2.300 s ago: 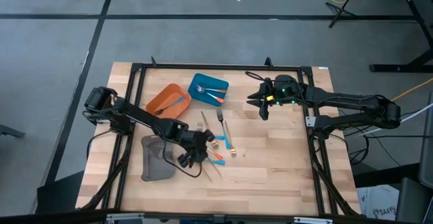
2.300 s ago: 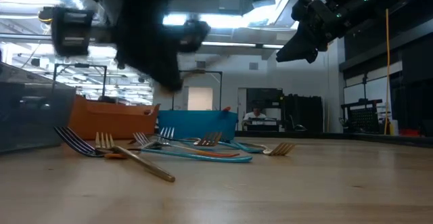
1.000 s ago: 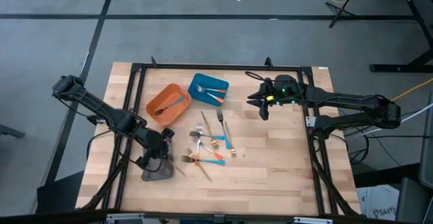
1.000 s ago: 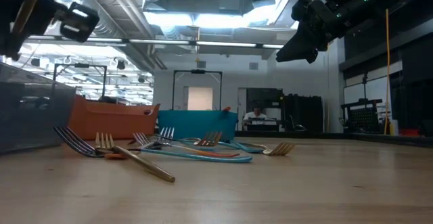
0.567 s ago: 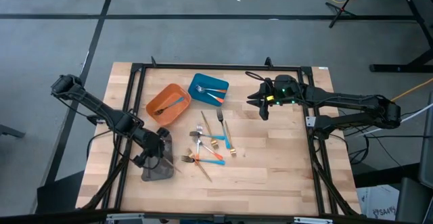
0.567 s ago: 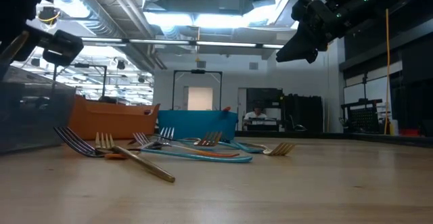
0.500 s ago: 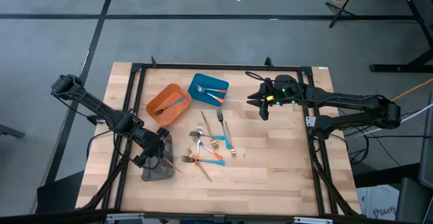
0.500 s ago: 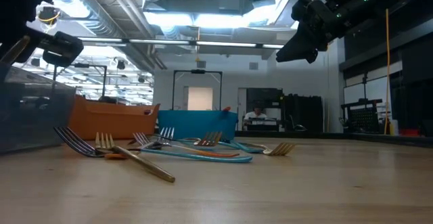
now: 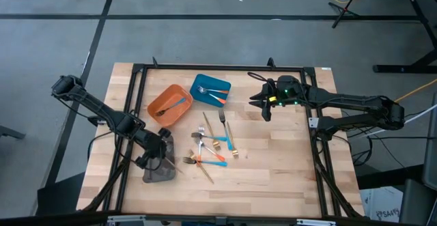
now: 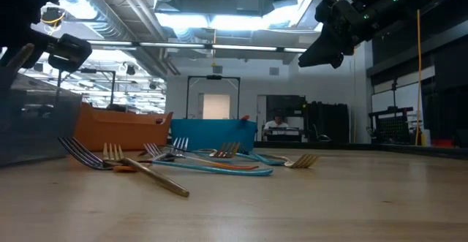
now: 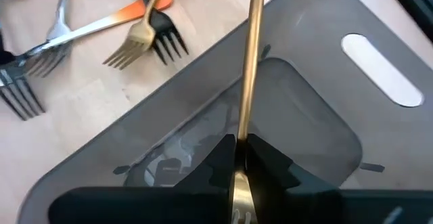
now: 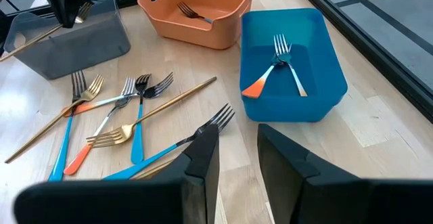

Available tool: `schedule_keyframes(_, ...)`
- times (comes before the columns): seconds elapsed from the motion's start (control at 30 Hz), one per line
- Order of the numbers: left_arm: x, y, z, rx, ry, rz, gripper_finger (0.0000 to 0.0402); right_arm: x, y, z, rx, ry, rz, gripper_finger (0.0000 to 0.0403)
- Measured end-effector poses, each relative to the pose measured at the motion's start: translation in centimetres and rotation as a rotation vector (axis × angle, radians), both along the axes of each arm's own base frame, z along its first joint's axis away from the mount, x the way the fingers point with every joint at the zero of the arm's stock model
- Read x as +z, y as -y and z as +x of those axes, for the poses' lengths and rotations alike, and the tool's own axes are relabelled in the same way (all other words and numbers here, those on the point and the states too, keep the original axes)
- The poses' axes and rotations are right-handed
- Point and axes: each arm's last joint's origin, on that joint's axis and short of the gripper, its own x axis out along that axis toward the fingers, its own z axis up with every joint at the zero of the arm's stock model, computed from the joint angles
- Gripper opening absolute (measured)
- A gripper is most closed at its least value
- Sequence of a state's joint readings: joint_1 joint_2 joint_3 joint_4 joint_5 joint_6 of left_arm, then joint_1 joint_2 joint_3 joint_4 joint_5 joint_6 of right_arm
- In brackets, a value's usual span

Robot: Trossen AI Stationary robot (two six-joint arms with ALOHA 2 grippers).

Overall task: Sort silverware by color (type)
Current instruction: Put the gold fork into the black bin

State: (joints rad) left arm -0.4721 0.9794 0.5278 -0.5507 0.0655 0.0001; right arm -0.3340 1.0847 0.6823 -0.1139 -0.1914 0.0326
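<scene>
Since the earlier high view, the left gripper [image 9: 158, 159] has left the heap of loose silverware [image 9: 213, 148] and now hangs over the grey tray [image 9: 153, 176] near the table's [image 9: 273, 178] left front corner. From above, the orange tray [image 9: 158, 109] and the blue tray [image 9: 202, 100] sit side by side behind the heap. The right gripper [image 9: 264, 112] waits well apart to the right, above bare wood

At table height, the forks' tines fan across the middle of the board in front of the orange and blue trays. The grey tray wall stands at the far left. A person [image 10: 276, 127] sits in the room behind

From the left wrist, the two fingers are clenched on a gold-coloured utensil [image 11: 252, 61]. Its slim handle runs out over the grey tray's hollow. Two forks, one gold and one black, lie on the wood just beyond the tray's rim

From the right wrist, that gripper's fingers stand apart with nothing between them. Three trays show. The blue one holds two pieces and the orange one holds one fork. Roughly eight pieces lie crossed over each other on the table, too tangled for an exact count
</scene>
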Motion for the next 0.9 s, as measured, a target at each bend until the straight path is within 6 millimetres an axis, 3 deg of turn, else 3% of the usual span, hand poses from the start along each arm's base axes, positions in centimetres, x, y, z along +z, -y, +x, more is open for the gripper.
schedule_keyframes(0.33,-0.03,-0.13,0.04,0.031,0.012,0.033,0.0029,0.0,0.0,0.0,0.0,0.0,0.0,0.0092)
schedule_keyframes(0.9,-0.37,-0.58,-0.35,0.256,-0.068,0.024,0.003,0.0,0.0,0.0,0.0,0.0,0.0,0.0092)
